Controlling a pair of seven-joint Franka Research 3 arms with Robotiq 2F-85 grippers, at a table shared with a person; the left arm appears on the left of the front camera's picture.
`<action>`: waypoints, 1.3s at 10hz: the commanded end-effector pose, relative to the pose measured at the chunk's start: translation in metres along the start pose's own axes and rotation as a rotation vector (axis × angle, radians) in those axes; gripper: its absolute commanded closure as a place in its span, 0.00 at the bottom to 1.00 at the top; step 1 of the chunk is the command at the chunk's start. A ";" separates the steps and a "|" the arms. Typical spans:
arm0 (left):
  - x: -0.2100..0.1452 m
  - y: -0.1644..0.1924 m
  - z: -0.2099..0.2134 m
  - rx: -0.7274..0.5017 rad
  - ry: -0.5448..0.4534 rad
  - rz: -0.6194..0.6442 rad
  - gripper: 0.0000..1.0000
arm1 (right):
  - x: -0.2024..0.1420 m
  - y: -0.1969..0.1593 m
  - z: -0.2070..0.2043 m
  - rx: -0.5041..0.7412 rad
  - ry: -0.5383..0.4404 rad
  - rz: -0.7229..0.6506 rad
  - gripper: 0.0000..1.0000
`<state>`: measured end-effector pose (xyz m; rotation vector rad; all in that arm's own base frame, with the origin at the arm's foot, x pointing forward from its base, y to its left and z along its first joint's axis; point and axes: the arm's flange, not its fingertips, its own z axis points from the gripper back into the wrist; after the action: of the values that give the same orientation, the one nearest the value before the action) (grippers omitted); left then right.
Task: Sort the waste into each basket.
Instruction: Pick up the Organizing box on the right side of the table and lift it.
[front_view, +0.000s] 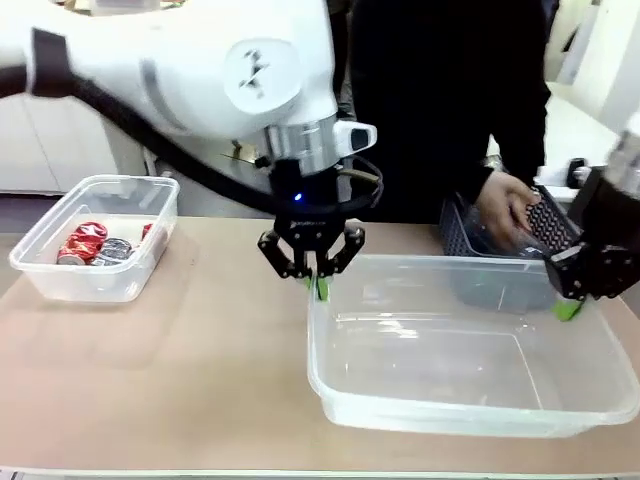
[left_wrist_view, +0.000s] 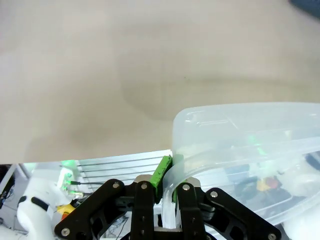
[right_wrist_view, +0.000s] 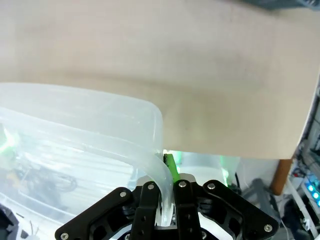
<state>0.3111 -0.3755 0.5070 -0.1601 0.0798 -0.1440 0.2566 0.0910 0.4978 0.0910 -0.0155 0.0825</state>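
Front view: left gripper (front_view: 320, 287) and right gripper (front_view: 567, 308) each clamp the clear tub (front_view: 440, 412) by its rim. Move both together, keeping it level

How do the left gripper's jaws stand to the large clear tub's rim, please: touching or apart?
Touching. In the left wrist view the left gripper is shut on the clear tub, its rim pinched between the green pads.

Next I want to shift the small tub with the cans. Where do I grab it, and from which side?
Probably the rolled rim of the small tub, on the wall facing the big tub. Come straight down, one finger either side: the wall is thin and upright, and the cans lie low. The left end effector pinches the bigger one's rim that way.
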 end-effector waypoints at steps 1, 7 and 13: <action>0.017 0.052 0.032 0.074 -0.043 0.091 1.00 | 0.015 0.007 -0.008 -0.010 -0.005 -0.021 1.00; 0.023 0.164 0.048 0.048 -0.139 0.237 1.00 | 0.114 0.128 0.004 0.032 -0.002 -0.066 1.00; 0.084 0.206 0.003 -0.058 -0.058 0.220 1.00 | 0.127 0.152 -0.058 -0.009 0.038 -0.046 1.00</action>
<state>0.4087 -0.1982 0.4657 -0.1678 0.0434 0.0580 0.3797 0.2636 0.4616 0.1138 0.0400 0.0653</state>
